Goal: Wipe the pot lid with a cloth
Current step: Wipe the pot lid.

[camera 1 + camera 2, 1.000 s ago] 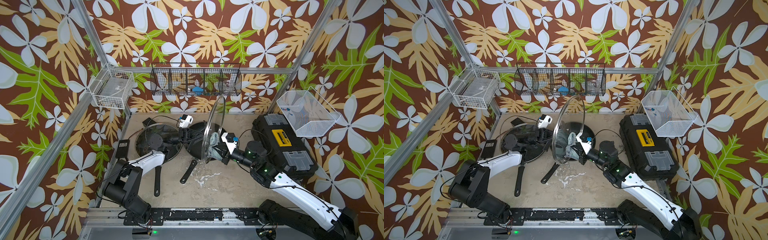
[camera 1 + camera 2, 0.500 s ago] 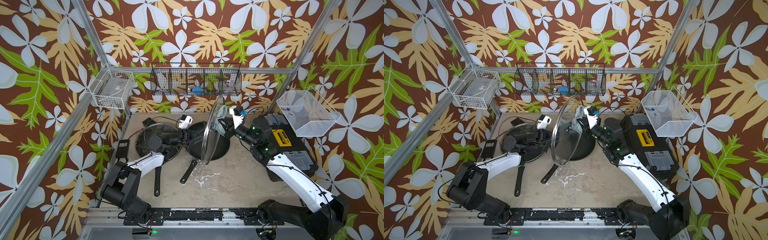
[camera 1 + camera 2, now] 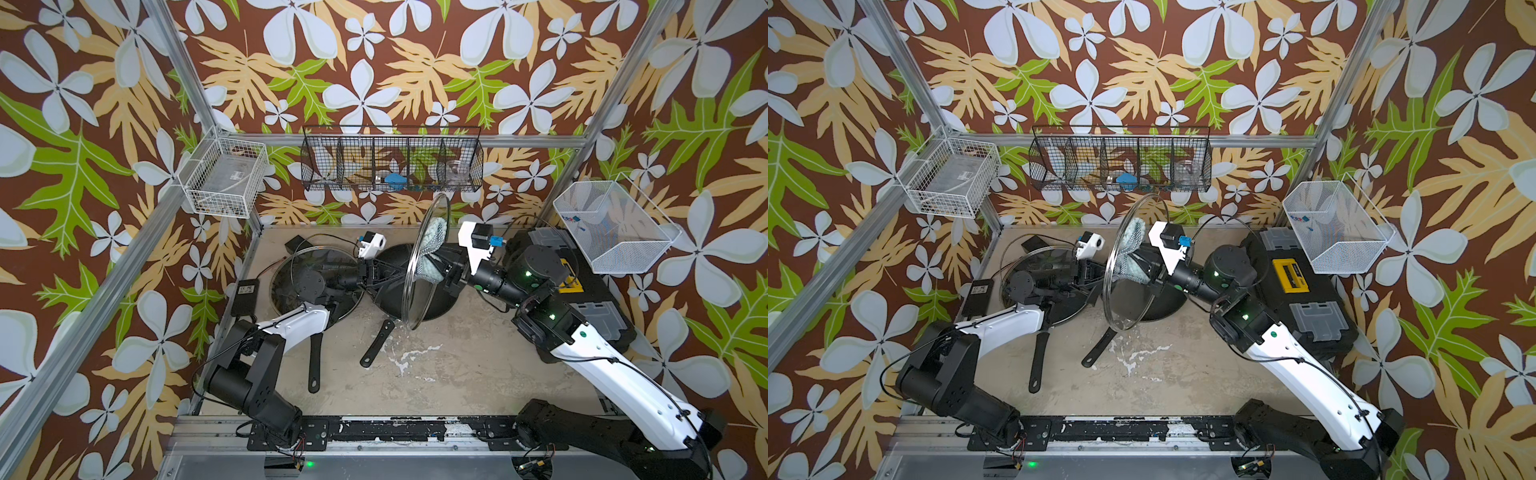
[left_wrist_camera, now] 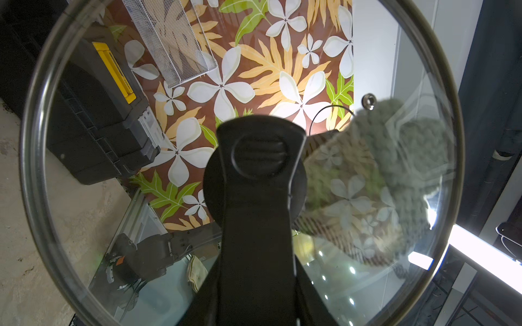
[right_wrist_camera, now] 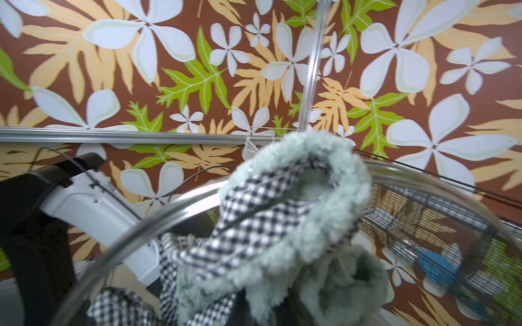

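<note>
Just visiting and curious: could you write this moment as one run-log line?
left gripper: shut on knob of glass lid, held on edge | right gripper: shut on cloth | cloth: against lid's underside | stage: wiping

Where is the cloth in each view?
Top view: cloth on the upright glass pot lid's upper half, centre-back.
Top view: cloth, same spot on the lid.
Left wrist: cloth seen through the glass, beside its centre.
Right wrist: cloth close up, against the rim.
Shared landmark: the glass pot lid.
</note>
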`<action>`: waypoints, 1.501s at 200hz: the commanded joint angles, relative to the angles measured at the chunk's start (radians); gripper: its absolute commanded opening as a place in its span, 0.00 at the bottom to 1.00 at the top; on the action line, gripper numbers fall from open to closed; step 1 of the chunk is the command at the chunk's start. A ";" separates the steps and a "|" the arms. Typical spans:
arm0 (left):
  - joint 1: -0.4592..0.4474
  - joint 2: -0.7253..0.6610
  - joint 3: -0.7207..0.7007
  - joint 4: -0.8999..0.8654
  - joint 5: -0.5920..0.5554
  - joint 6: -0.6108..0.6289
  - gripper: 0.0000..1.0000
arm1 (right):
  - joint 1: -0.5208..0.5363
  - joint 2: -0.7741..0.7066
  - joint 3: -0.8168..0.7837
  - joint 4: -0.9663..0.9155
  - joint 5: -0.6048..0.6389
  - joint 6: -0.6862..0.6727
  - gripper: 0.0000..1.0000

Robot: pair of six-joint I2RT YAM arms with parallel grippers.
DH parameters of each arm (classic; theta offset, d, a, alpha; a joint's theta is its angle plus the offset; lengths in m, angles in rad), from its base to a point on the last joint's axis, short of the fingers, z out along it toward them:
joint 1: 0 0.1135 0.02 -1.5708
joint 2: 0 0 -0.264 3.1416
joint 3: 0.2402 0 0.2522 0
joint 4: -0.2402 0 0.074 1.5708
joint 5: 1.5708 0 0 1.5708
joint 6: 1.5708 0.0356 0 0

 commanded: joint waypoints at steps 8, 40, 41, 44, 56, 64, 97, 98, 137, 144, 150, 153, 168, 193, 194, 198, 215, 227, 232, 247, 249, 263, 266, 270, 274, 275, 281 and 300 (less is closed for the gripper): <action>-0.001 0.001 0.012 0.192 -0.038 0.022 0.00 | 0.021 0.002 0.016 0.009 0.033 -0.052 0.00; -0.001 -0.001 0.010 0.193 -0.037 0.022 0.00 | -0.001 0.067 0.091 0.001 0.196 -0.064 0.00; -0.001 -0.001 0.010 0.193 -0.037 0.022 0.00 | -0.003 0.068 0.092 0.002 0.200 -0.063 0.00; -0.002 -0.002 0.009 0.193 -0.037 0.022 0.00 | -0.009 0.073 0.095 0.006 0.209 -0.058 0.00; -0.001 -0.001 0.010 0.195 -0.034 0.022 0.00 | -0.028 0.087 0.105 0.018 0.280 -0.042 0.00; -0.002 0.001 0.009 0.196 -0.032 0.022 0.00 | -0.036 0.096 0.105 0.028 0.335 -0.041 0.00; -0.002 0.001 0.004 0.221 -0.030 0.003 0.00 | -0.120 0.136 0.113 0.031 0.385 0.000 0.00; -0.002 0.002 0.005 0.223 -0.030 0.003 0.00 | -0.124 0.138 0.113 0.031 0.383 0.001 0.00; -0.004 -0.015 0.016 0.241 -0.005 -0.010 0.00 | -0.237 0.206 0.128 0.021 0.328 0.056 0.00; -0.004 -0.020 0.017 0.242 -0.006 -0.009 0.00 | -0.247 0.215 0.130 0.006 0.326 0.059 0.00; -0.004 -0.023 0.017 0.239 -0.006 -0.010 0.00 | -0.252 0.219 0.125 0.000 0.330 0.061 0.00; -0.004 -0.023 0.018 0.239 -0.006 -0.010 0.00 | -0.253 0.220 0.120 -0.001 0.333 0.062 0.00; -0.004 -0.027 0.021 0.239 -0.008 -0.009 0.00 | -0.257 0.215 0.085 -0.003 0.331 0.067 0.00; -0.004 -0.027 0.021 0.239 -0.008 -0.009 0.00 | -0.261 0.185 0.002 0.000 0.332 0.094 0.00; -0.004 -0.027 0.021 0.239 -0.008 -0.009 0.00 | -0.262 0.183 -0.002 0.000 0.332 0.095 0.00; -0.004 -0.027 0.021 0.239 -0.008 -0.009 0.00 | -0.262 0.175 -0.017 0.001 0.329 0.097 0.00; -0.002 -0.026 0.020 0.242 -0.013 -0.007 0.00 | -0.262 0.141 -0.086 -0.002 0.318 0.106 0.00; -0.001 -0.023 0.021 0.241 -0.018 -0.007 0.00 | -0.262 0.115 -0.131 -0.008 0.292 0.108 0.00; -0.001 -0.022 0.023 0.241 -0.021 -0.007 0.00 | -0.261 0.102 -0.150 -0.009 0.278 0.110 0.00; 0.000 -0.018 0.027 0.241 -0.030 -0.006 0.00 | -0.261 0.071 -0.193 -0.023 0.228 0.112 0.00; 0.001 -0.018 0.027 0.241 -0.031 -0.006 0.00 | -0.262 0.067 -0.199 -0.026 0.220 0.111 0.00; 0.002 -0.014 0.030 0.241 -0.041 -0.006 0.00 | -0.259 0.039 -0.231 -0.042 0.165 0.112 0.00; 0.002 -0.012 0.031 0.241 -0.041 -0.007 0.00 | -0.258 0.032 -0.236 -0.043 0.153 0.111 0.00; 0.002 -0.011 0.032 0.241 -0.043 -0.008 0.00 | -0.256 0.024 -0.245 -0.046 0.138 0.110 0.00; 0.002 -0.009 0.033 0.242 -0.044 -0.010 0.00 | -0.253 0.016 -0.253 -0.048 0.126 0.108 0.00; 0.002 -0.008 0.034 0.242 -0.044 -0.010 0.00 | -0.252 0.014 -0.255 -0.049 0.123 0.108 0.00; 0.002 -0.007 0.035 0.242 -0.046 -0.012 0.00 | -0.248 0.002 -0.267 -0.056 0.114 0.106 0.00; 0.005 -0.004 0.040 0.242 -0.050 -0.016 0.00 | -0.227 -0.029 -0.281 -0.089 0.068 0.082 0.00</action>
